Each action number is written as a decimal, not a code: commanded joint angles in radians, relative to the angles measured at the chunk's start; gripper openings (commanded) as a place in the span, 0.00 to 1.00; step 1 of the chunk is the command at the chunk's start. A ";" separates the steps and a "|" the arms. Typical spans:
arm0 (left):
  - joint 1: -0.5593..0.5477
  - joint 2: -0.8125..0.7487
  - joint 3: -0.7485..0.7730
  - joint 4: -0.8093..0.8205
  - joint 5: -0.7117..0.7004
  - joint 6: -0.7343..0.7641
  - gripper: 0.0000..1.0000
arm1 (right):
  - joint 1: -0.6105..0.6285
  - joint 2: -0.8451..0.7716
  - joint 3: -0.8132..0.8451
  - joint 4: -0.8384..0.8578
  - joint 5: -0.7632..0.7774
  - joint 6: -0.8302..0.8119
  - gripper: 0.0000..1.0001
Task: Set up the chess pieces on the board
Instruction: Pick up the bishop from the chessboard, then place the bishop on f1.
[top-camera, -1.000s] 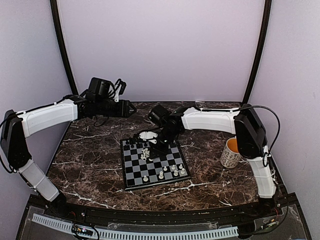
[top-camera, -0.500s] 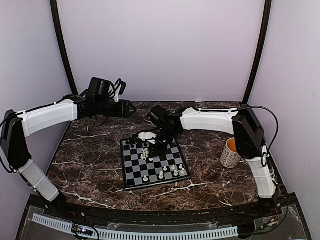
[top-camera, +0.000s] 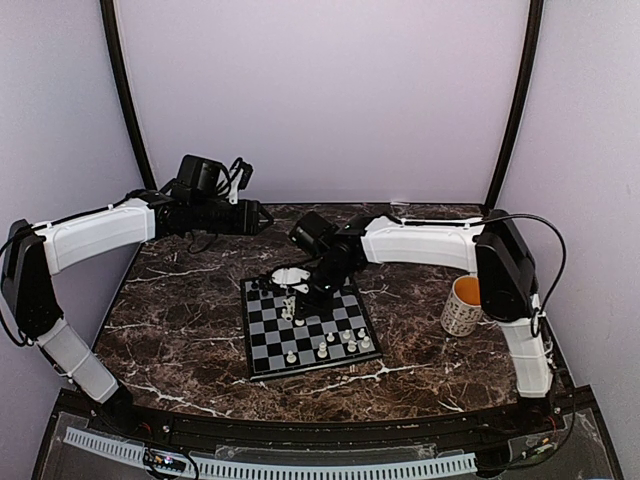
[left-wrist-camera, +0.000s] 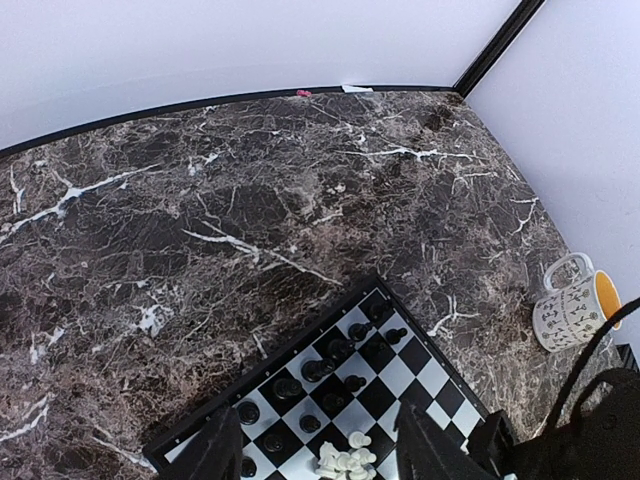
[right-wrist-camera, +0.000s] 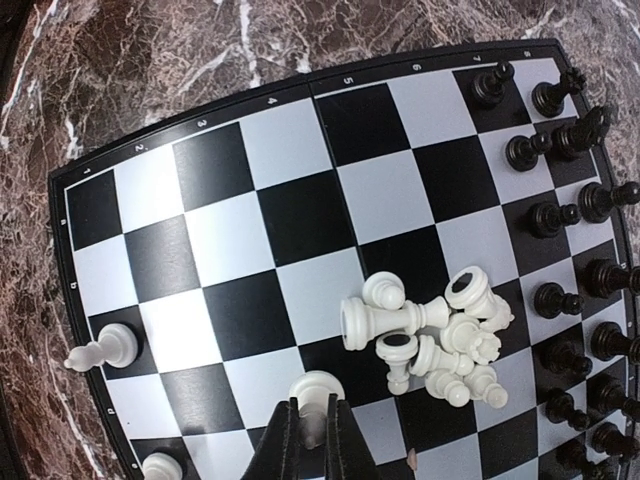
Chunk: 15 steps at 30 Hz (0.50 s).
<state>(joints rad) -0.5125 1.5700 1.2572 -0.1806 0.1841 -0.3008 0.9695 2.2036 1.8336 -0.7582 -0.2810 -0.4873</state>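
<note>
The right gripper (right-wrist-camera: 312, 440) is pinched on a white pawn (right-wrist-camera: 312, 392) over the board (right-wrist-camera: 290, 215). The pawn's foot shows beyond the fingertips, but whether it is lifted is unclear. Toppled white pieces (right-wrist-camera: 430, 340) lie heaped beside it. Black pieces (right-wrist-camera: 560, 215) fill the far rows, some cut off. The left gripper (left-wrist-camera: 316, 430) gapes wide and empty over the table's far left.

Table (top-camera: 190, 330): dark brown marble-look top, white veins, flat against back wall.
Board (top-camera: 262, 345): black and pale squares, thin dark border, flat on table near middle, turned slightly askew to near edge.
Mug (top-camera: 462, 306): white with small dark pattern, orange inside, upright near right edge, well apart from board.
Pink scrap (left-wrist-camera: 303, 93) and white scrap (left-wrist-camera: 352, 88): at far edge by back wall.
</note>
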 joint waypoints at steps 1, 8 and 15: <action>0.008 -0.024 0.027 -0.008 0.006 -0.005 0.55 | 0.033 -0.094 -0.027 0.008 0.034 -0.028 0.02; 0.008 -0.028 0.028 -0.010 -0.003 0.001 0.55 | 0.077 -0.143 -0.063 -0.018 0.029 -0.060 0.02; 0.008 -0.031 0.029 -0.013 -0.006 0.003 0.55 | 0.083 -0.242 -0.186 -0.036 0.065 -0.073 0.02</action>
<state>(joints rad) -0.5125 1.5700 1.2572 -0.1810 0.1791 -0.3004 1.0473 2.0476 1.7176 -0.7696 -0.2481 -0.5426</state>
